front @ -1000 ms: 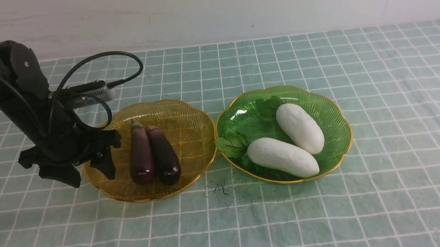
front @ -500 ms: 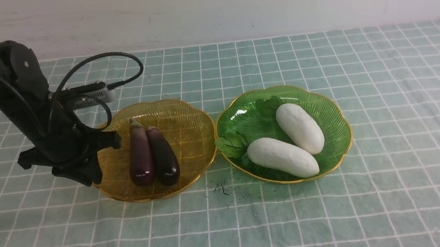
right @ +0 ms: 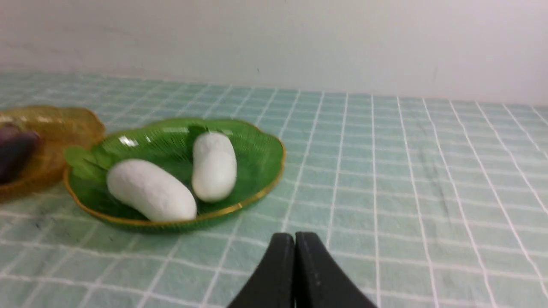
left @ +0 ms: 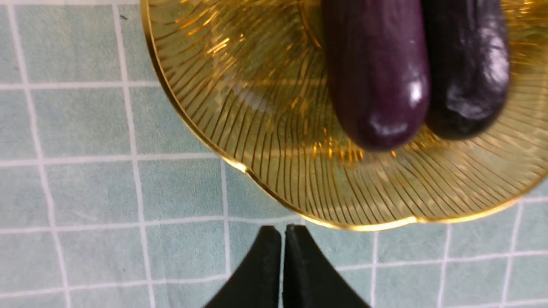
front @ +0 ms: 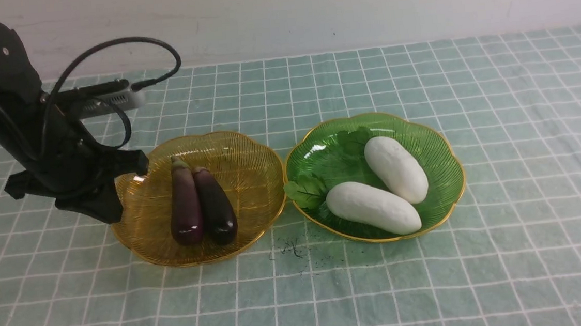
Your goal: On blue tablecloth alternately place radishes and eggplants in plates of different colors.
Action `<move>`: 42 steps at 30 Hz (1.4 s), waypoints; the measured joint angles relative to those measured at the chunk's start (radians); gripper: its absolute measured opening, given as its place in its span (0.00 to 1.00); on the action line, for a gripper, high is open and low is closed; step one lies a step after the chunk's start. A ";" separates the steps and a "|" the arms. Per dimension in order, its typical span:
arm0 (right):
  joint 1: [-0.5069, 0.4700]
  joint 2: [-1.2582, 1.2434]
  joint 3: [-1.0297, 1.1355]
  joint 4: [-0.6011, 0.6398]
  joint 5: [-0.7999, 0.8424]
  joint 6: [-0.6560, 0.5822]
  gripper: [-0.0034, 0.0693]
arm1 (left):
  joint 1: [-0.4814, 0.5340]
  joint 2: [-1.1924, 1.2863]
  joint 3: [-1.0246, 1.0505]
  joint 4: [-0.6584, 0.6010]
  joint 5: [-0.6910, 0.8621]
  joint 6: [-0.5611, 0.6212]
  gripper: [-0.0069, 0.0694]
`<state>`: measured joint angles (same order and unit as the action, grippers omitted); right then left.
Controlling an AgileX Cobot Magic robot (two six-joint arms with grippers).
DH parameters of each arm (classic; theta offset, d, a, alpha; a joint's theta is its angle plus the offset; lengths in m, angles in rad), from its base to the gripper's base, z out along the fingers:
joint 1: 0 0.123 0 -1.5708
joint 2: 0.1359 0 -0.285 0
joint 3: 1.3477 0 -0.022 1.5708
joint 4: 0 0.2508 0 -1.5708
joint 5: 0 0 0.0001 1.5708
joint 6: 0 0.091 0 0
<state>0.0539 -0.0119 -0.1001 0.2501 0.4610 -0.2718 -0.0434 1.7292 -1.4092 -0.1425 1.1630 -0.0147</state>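
Landmark: amber plate [front: 256, 186]. Both eggplants [front: 185, 207] lie in it side by side, stem ends toward the far rim. Green plate [front: 440, 151] just to its right, rims at or near touching; both radishes [front: 373, 207] inside. Blue tablecloth [front: 393, 284] under all. Left pincer [left: 283, 233] closed, nothing in it, over the amber plate's left edge. Right pincer [right: 294, 239] also closed and empty, to the right of the amber plate. Judgement: placing looks complete; step in hand is likely withdrawal. Next move: lift left arm clear of the amber rim, then park. No brands, labels or readable writing noted.
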 joint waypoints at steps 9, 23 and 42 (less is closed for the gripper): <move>-0.026 -0.001 0.115 -0.116 -0.036 0.000 0.03 | 0.000 -0.202 -0.050 -0.002 0.069 0.000 0.08; -0.026 -0.001 0.118 -0.121 -0.057 0.000 0.03 | 0.000 -0.499 -0.049 -0.001 0.091 0.039 0.08; -0.026 -0.001 0.118 -0.122 -0.057 0.091 0.03 | 0.000 -0.756 0.034 -0.001 0.098 0.100 0.08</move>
<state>0.0277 -0.0126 0.0181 0.1281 0.4040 -0.1807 -0.0434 0.9733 -1.3747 -0.1436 1.2611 0.0856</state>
